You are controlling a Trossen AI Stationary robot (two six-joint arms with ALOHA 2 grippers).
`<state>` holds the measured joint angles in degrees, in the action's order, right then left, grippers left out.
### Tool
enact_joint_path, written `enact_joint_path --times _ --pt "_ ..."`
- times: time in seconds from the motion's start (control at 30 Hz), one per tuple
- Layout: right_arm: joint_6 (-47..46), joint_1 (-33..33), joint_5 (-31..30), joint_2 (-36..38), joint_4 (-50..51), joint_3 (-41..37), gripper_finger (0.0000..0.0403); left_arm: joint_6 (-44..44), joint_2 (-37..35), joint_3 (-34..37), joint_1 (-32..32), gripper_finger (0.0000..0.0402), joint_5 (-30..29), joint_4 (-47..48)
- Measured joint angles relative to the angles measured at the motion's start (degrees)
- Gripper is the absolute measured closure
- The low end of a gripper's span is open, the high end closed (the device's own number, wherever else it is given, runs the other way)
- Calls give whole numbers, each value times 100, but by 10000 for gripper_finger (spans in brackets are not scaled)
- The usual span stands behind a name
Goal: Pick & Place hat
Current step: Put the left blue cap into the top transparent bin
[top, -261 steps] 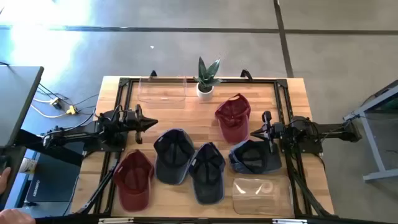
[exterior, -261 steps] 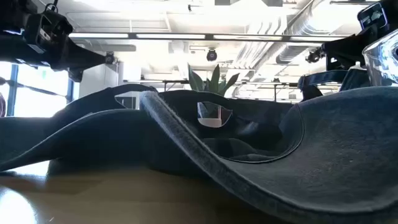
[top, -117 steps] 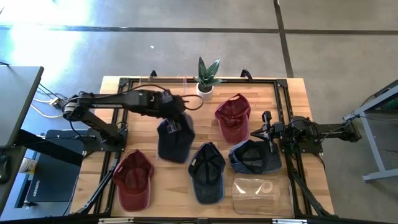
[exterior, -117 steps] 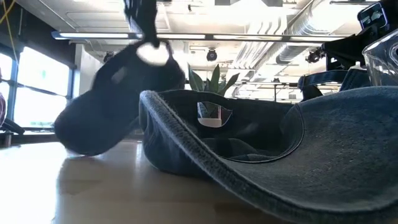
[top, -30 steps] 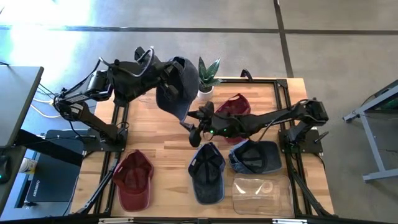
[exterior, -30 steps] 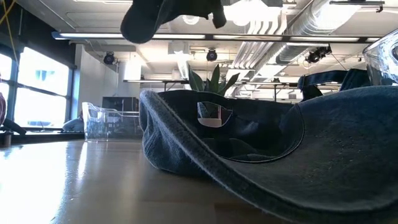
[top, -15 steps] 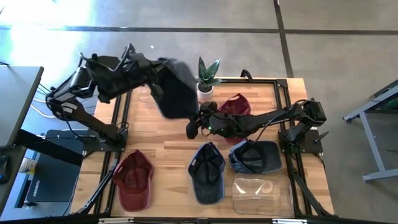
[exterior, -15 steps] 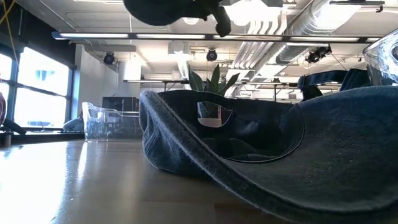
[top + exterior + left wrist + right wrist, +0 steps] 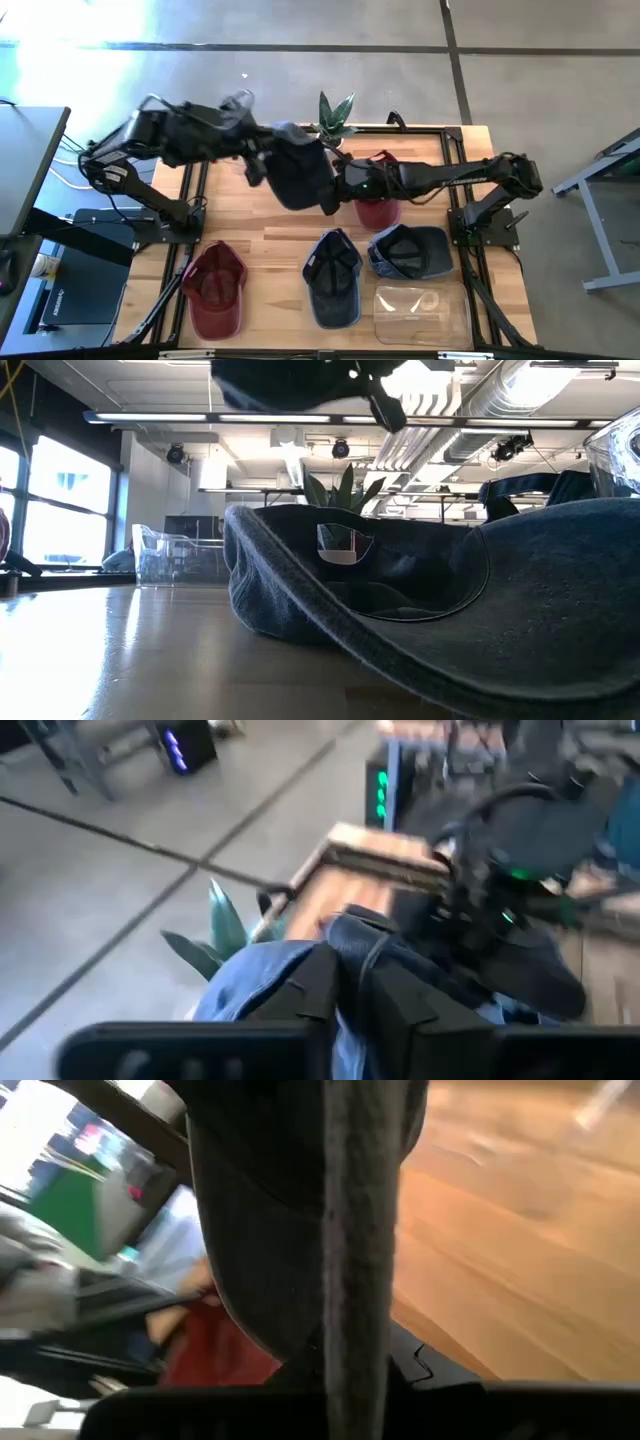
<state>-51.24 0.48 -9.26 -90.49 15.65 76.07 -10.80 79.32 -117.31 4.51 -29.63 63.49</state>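
Note:
A dark blue denim cap (image 9: 300,175) hangs in the air above the table's far middle, and in the low view it shows at the top edge (image 9: 285,380). My left gripper (image 9: 263,160) reaches in from the left and is shut on it. My right gripper (image 9: 335,193) comes from the right to the cap's near right edge and is shut on that edge. In the right wrist view the cap's edge (image 9: 355,1230) runs straight between my fingers. My left gripper (image 9: 350,975) pinches bunched blue denim of the cap's crown (image 9: 265,970) between its two fingers (image 9: 320,985). It comes from the table's left, roughly level. The cap is lifted clear and hangs below and beyond the fingers. My right gripper (image 9: 355,1370) has the cap's rim (image 9: 355,1280) edge-on between its fingers (image 9: 295,1375), coming level from the table's right. The cap is clear of the table, and its body rises beyond the fingers.
A red cap (image 9: 378,205) lies under my right arm. On the near half lie a red cap (image 9: 215,290), a navy cap (image 9: 333,275) and a denim cap (image 9: 410,250), with a clear container (image 9: 420,312) beside them. A potted plant (image 9: 335,118) stands at the far edge.
My left gripper has carried the cap a little toward the right and near, lowering it, and the cap has turned so its crown faces the table's middle. My right gripper has moved right and toward the far edge, up to the cap's rim.

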Motion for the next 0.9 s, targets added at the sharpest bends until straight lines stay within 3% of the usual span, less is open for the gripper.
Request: enact_joint_path --times 0.17,0.3,0.47,0.7,0.9 --pt "-49 -86 236 -6 522 -4 397 -318 -2 -78 -2 284 498 -8" --pt "-132 -117 280 11 685 -8 397 -766 -69 -456 0 265 816 179" --pt "-134 -141 543 27 633 -6 397 -1134 -168 -750 0 264 237 669" --pt "12 -165 644 379 463 -9 397 -2176 -111 -698 1 263 79 2212" --pt "376 -203 694 744 360 -6 396 -2229 -34 -313 0 272 -337 2008"
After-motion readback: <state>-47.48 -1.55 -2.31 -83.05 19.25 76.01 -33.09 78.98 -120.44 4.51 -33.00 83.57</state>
